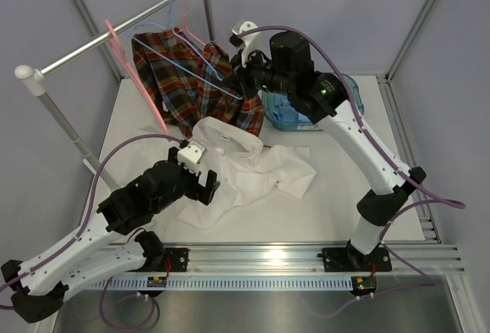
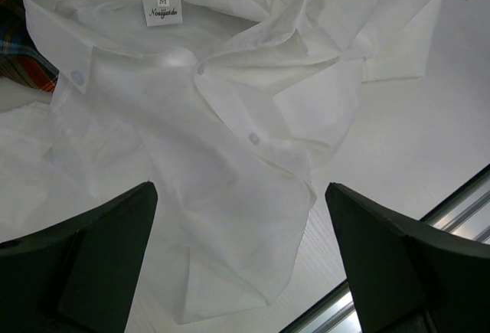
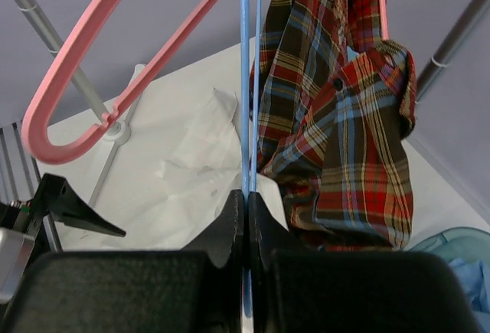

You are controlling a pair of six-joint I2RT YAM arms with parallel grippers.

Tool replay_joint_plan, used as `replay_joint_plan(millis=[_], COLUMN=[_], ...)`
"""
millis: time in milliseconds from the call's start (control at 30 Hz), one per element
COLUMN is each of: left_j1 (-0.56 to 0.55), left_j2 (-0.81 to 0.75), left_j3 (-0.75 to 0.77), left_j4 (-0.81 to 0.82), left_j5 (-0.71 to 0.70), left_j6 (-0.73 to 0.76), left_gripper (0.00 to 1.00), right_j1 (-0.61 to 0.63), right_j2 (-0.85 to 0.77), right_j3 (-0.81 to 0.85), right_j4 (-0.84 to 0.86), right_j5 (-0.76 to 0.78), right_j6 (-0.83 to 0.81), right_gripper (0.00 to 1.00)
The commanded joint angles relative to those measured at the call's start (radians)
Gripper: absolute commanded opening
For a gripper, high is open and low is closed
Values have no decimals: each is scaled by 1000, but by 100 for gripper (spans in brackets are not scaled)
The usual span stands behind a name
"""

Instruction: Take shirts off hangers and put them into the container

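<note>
1. The left pincer (image 1: pixel 200 182) hovered with its jaws spread wide and nothing between them, over the near part of the white shirt (image 1: pixel 249 166).
2. The white shirt lay crumpled on the bench (image 1: pixel 398 195), collar toward the rail (image 1: pixel 76 51). In the left wrist view its neck label (image 2: pixel 163 9) read "M".
3. The right pincer (image 3: pixel 246 203) was clamped shut on the thin bars of the light blue hanger (image 3: pixel 243 80), which ran up from its fingertips toward the rail.
4. The plaid flannel shirt (image 1: pixel 191 80) hung off the rail side, draped just beside the blue hanger. I could not tell which hanger carried it.
5. A pink hanger (image 3: pixel 76 65) was hooked on the rail to the left of the plaid shirt, bare.
6. The teal container (image 1: pixel 354 92) sat at the far right of the bench, largely hidden behind the right arm, with the light blue shirt (image 3: pixel 471 272) lying inside it.
</note>
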Motion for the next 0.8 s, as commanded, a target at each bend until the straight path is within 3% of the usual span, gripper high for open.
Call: replay_joint_plan(millis=[0, 300, 633, 767], left_j1=[1, 1, 7, 13], left_j2=[-12, -45, -95, -95], left_j3=[-19, -34, -42, -42], left_j4=[28, 27, 28, 28], left_j5=[-53, -128, -180, -182], left_j6=[-21, -45, -53, -54], left_gripper=[99, 99, 99, 99], right_j1=[26, 42, 53, 62], right_j2=[76, 243, 259, 185], right_j3=[106, 256, 158, 60], right_j4=[57, 80, 98, 121], right_j5=[-14, -6, 3, 23], right_j6=[-124, -120, -89, -75], right_gripper=[0, 0, 0, 21])
